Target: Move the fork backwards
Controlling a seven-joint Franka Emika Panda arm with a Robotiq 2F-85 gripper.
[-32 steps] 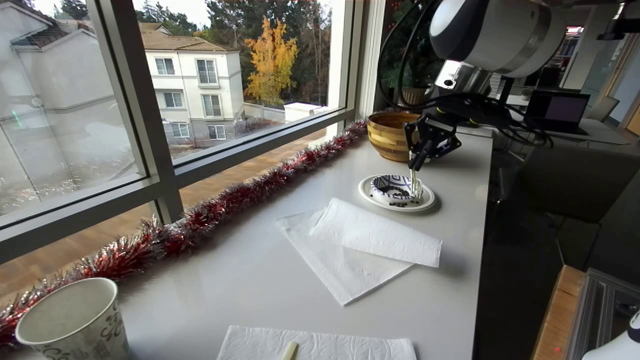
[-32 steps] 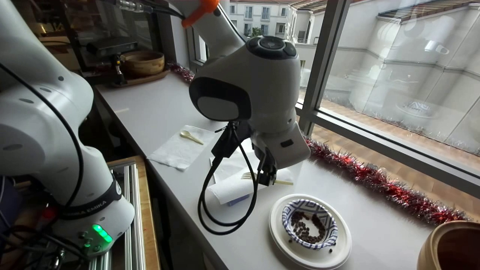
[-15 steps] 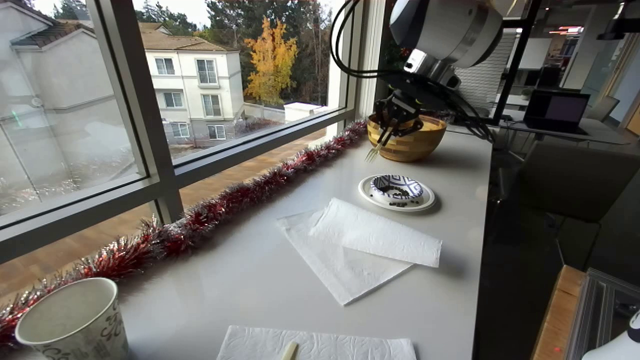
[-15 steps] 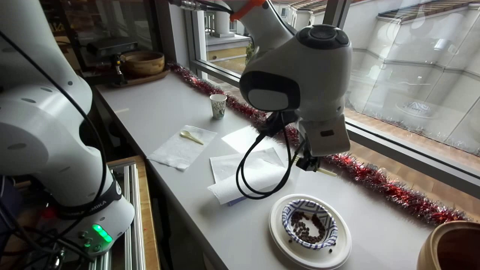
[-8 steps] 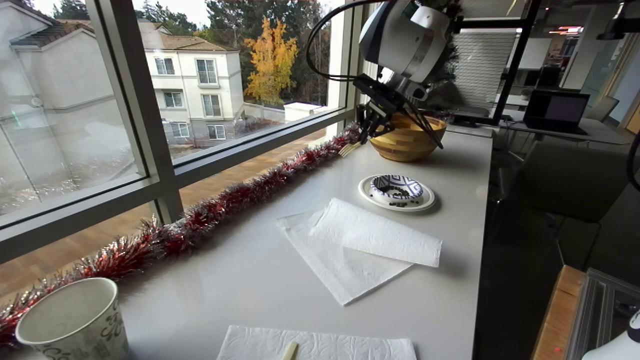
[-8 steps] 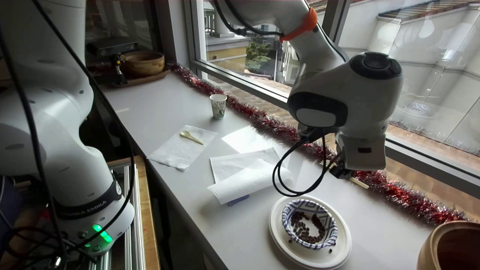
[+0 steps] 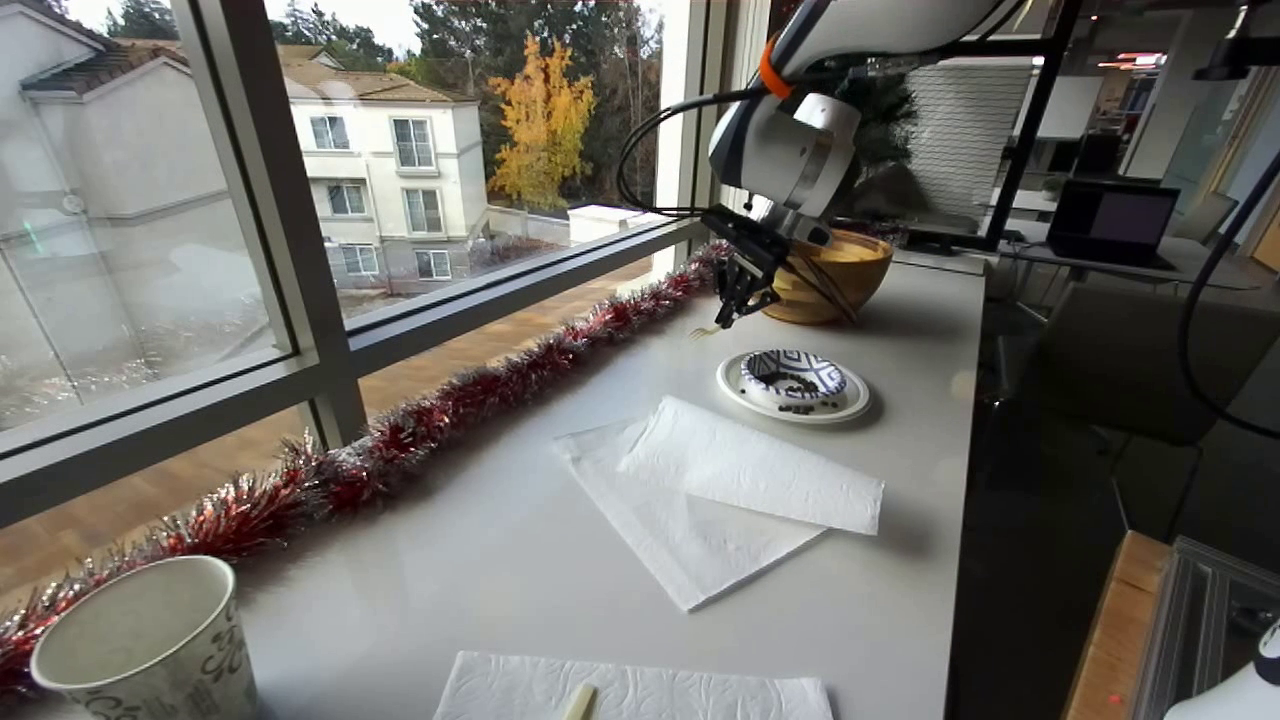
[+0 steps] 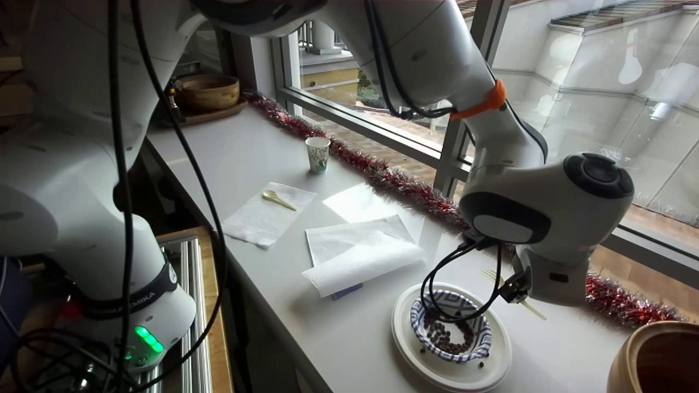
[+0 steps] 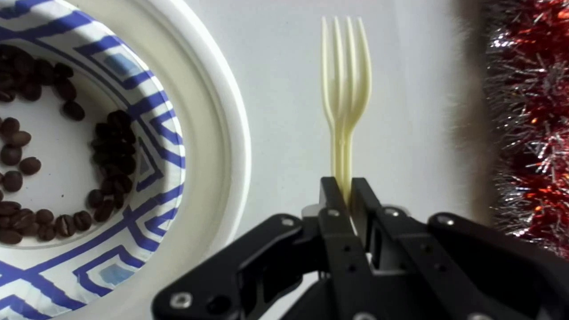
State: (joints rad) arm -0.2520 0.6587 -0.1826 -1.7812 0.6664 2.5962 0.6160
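We have the claw (image 9: 346, 189) pinching the fork (image 9: 341, 120) by its handle, both tips pressed against it. In the wrist view we see the four tines pointing straight away from the claw; in an exterior view the end of the handle pokes out on the opposite side. The fork is over the strip of worktop (image 9: 284, 98) between the plate (image 9: 238, 111) and the tinsel (image 9: 542, 133); we cannot tell whether it touches the surface. On the plate sits a blue-patterned bowl (image 9: 153, 120) with dark beans (image 9: 113, 146) in it, and we spot a few loose ones on the plate beside it.

Just past the claw, in an exterior view, we see a wooden bowl (image 7: 868, 280), partly hidden. On the opposite side of the plate lies a paper towel (image 8: 363, 262), one flap turned over and a bluish edge (image 8: 347, 291) showing under it. Farther along, we find a spoon (image 8: 279, 200) lying on a napkin (image 8: 251, 225) and a patterned cup (image 8: 318, 156) standing upright near the tinsel. At the far end, another wooden bowl (image 8: 210, 94) rests on a brown board (image 8: 218, 115). The tinsel runs along the window frame (image 7: 274, 180).
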